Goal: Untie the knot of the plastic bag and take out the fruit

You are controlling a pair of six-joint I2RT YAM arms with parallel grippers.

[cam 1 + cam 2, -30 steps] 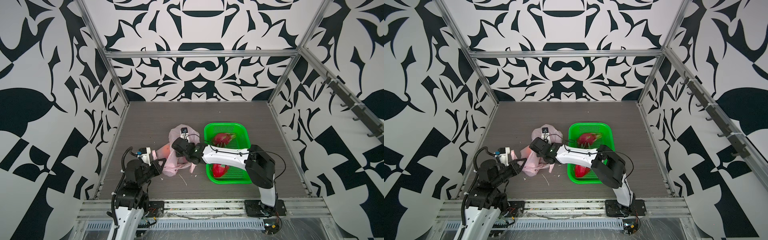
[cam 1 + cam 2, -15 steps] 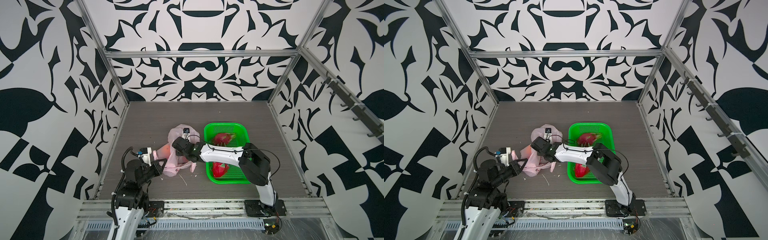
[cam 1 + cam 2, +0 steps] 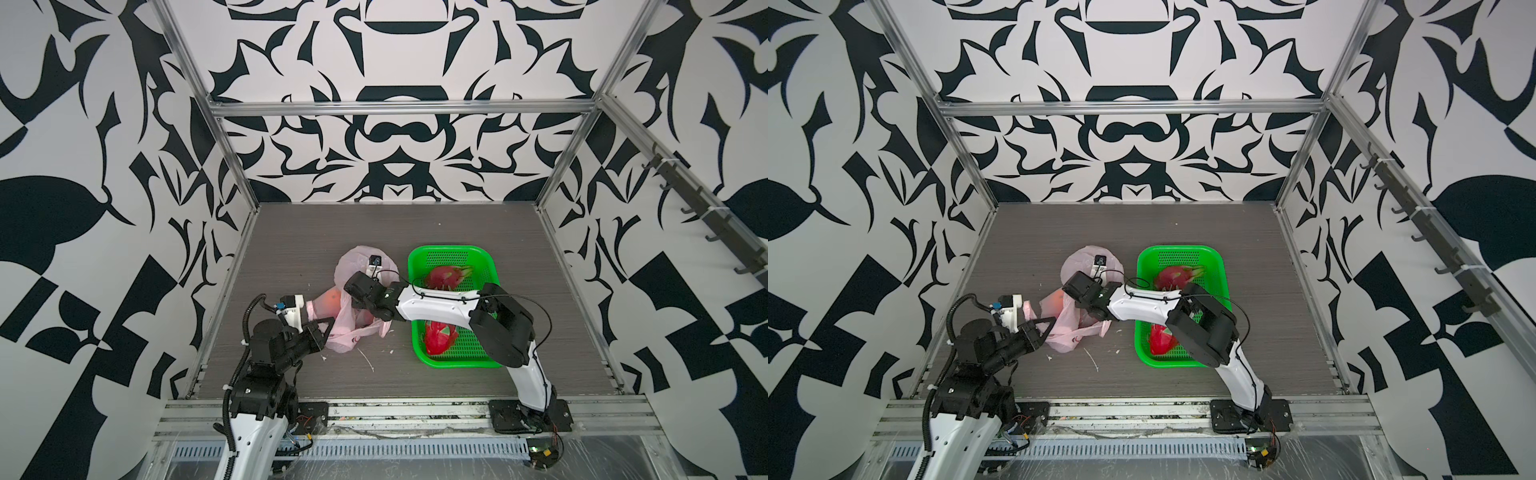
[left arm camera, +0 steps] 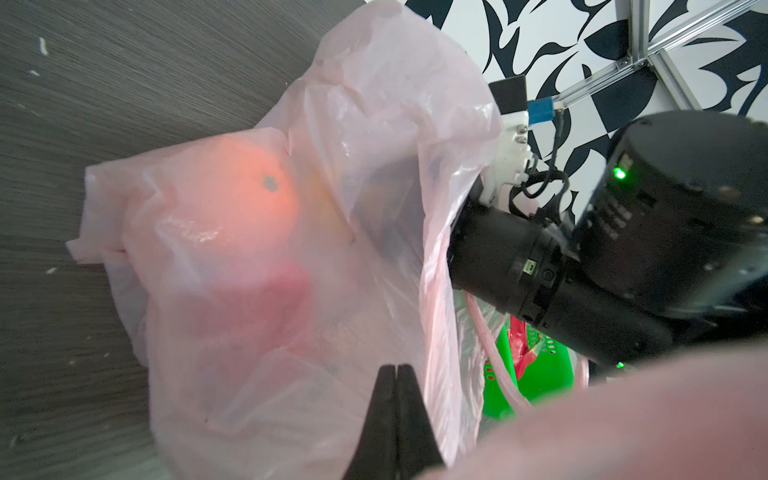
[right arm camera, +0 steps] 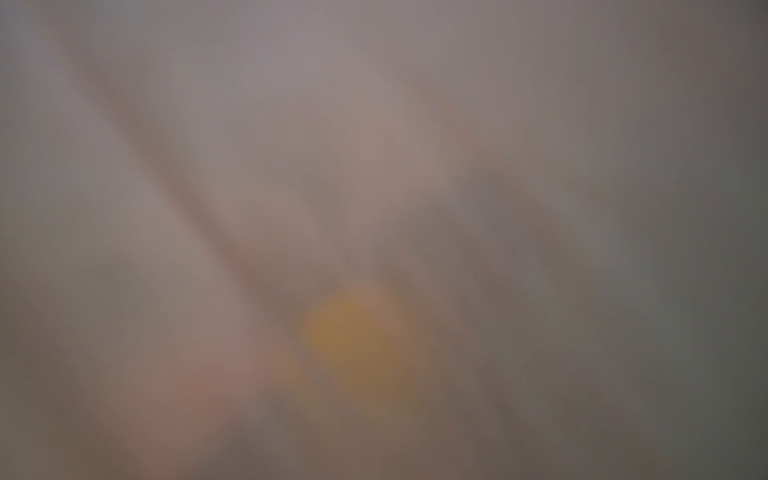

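Reaching across from the basket's side, the right gripper (image 3: 360,291) is buried in the open mouth of the plastic bag (image 3: 356,334). The bag lies on the table (image 3: 316,232) just beside the green basket (image 3: 451,249), toward the left arm. Pink film hides the right jaws and the right wrist view is only a blur, so I cannot tell how they stand. On the bag's side away from the basket, the left gripper (image 4: 397,374) has its jaws pressed together on a fold of the bag's edge, holding the mouth up. Two dragon fruits (image 3: 448,276) lie in the basket, while an orange (image 4: 245,178) and a red fruit (image 4: 270,307) show through the film. No knot can be made out, so it looks undone. The bag is thin, limp and slippery, likely to crumple or tear, and is best held by its rim or handles. The fruit looks firm, round and likely to roll, so it wants a grip across its middle. Since a second ago the right elbow has shifted slightly toward the bag, and the bag's far side bulges rounder.
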